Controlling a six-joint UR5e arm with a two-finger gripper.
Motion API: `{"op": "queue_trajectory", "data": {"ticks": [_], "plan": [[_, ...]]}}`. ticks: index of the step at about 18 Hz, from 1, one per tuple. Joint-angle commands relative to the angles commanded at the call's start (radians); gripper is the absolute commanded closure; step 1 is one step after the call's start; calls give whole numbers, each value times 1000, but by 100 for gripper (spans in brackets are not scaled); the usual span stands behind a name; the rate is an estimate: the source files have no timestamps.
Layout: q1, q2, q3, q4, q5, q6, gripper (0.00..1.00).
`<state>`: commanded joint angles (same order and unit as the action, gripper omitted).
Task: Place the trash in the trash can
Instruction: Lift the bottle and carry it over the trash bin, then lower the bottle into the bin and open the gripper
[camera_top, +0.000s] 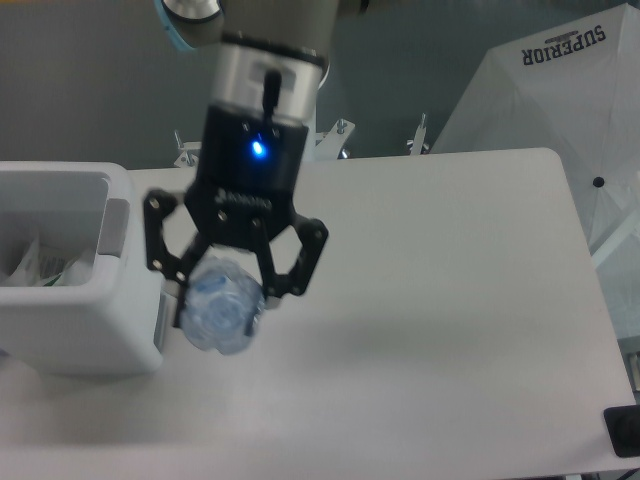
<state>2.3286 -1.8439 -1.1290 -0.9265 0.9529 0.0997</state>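
My gripper (220, 300) is shut on the clear plastic bottle (221, 313) and holds it above the table, seen end-on, just right of the trash can. The trash can (60, 340) is a white boxy bin with a grey side panel at the left edge. The whitish plastic bag with green print (38, 265) lies inside the bin. The bottle's blue cap is not visible from this angle.
The white table (440, 300) stretches to the right. A white umbrella with "SUPERIOR" print (560, 90) stands beyond the far right corner. Metal clamps (340, 130) sit at the far edge. A black object (625, 430) is at the lower right edge.
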Motion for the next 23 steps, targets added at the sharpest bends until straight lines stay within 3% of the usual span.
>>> {"op": "queue_trajectory", "data": {"ticks": [6, 13, 23], "plan": [[-78, 44, -41, 2, -51, 0, 39], [-166, 109, -182, 51, -51, 3, 37], [-227, 124, -302, 63, -37, 104, 32]]}}
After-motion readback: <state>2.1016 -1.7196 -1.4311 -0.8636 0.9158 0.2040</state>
